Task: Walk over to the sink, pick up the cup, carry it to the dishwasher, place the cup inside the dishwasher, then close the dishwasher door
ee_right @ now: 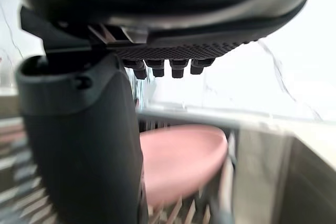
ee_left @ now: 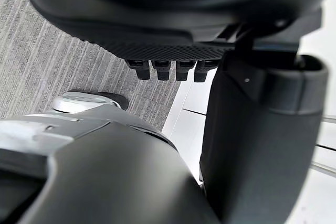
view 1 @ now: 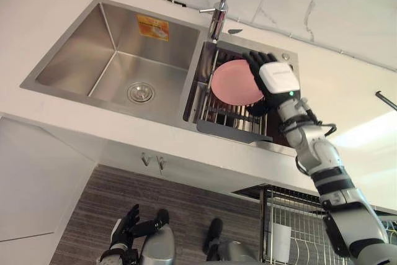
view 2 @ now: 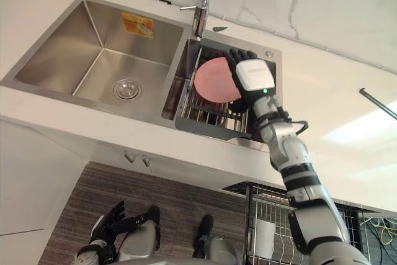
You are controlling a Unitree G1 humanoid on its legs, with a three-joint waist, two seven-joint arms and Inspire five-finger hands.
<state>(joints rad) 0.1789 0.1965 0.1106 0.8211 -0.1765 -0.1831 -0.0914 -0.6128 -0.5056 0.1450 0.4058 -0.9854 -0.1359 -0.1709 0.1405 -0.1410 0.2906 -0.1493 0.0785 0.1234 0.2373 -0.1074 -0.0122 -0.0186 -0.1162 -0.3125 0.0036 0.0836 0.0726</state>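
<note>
The dark right hand (view 1: pixel 278 79), fingers apart beside the pink, round, dish-like cup (view 1: pixel 234 82) propped in the grey wire rack (view 1: pixel 226 115) inside the steel sink (view 1: pixel 111 29), could tip it or slip off its thin rim on closing.

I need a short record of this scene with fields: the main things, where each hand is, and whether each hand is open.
sink: steel sink with two basins, set in a pale counter
tap: tap behind, between the basins
rack: wire rack in the right basin
dish: pink round dish leaning in the wire rack
right hand: right hand at the dish's right edge, fingers straight, contact unclear
left hand: left hand low over the floor, open
</note>
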